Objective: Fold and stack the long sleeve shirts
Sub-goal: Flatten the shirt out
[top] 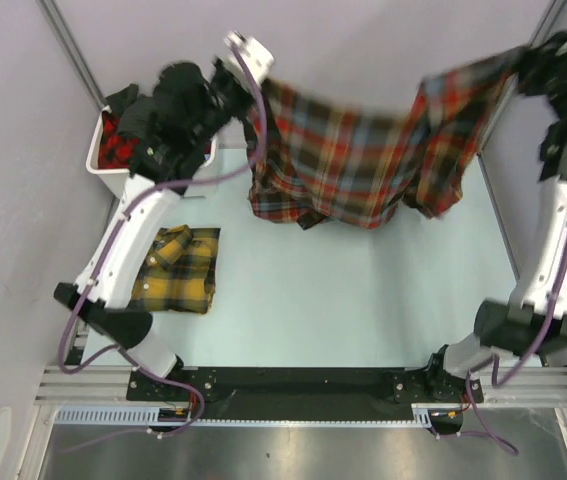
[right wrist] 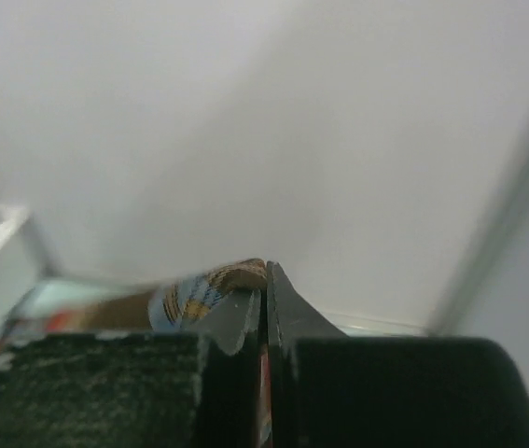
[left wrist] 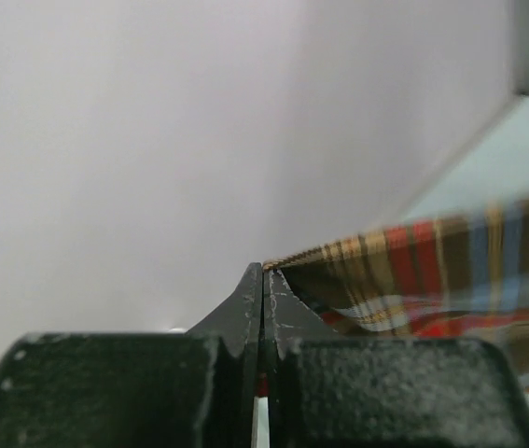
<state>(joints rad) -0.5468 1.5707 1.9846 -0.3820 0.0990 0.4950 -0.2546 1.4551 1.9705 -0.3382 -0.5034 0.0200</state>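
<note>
A red-brown plaid long sleeve shirt with blue lines hangs stretched in the air between both arms at the back of the table. My left gripper is shut on its left edge; the cloth trails off to the right of the closed jaws. My right gripper is shut on the shirt's right edge, where a fold of cloth sticks out left of the jaws. A yellow-and-dark-green plaid shirt lies folded on the table at the left.
A white bin at the back left holds a red-black plaid shirt and dark cloth. Grey walls close in the back and both sides. The pale table stretches below the hanging shirt.
</note>
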